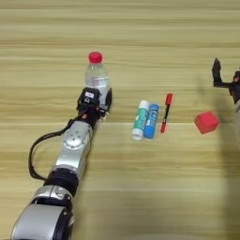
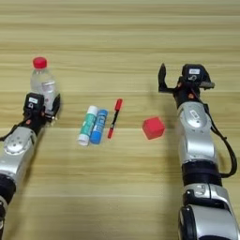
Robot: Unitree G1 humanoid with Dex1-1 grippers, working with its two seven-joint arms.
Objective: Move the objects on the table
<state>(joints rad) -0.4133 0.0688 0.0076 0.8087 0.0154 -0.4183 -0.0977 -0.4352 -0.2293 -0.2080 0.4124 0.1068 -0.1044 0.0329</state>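
Note:
A clear plastic bottle (image 1: 97, 75) with a red cap stands upright at the left of the table (image 1: 140, 28). My left gripper (image 1: 97, 97) is at its lower part, shut on it, with one black finger (image 1: 108, 98) against its right side; the base is hidden. Right of it, a green-and-white tube (image 1: 140, 120) and a blue tube (image 1: 151, 121) lie side by side. A slim red-and-black marker (image 1: 166, 112) lies just beyond them. Further right sits a small red cube (image 2: 153, 127). My right gripper (image 2: 174, 84) hangs open behind the cube, apart from it.
Both silver forearms reach in from the near edge, the left arm (image 1: 70, 150) with a black cable looping at its left side, the right arm (image 2: 197, 140) at the right with its own cable. Bare wood lies behind the objects and between the arms.

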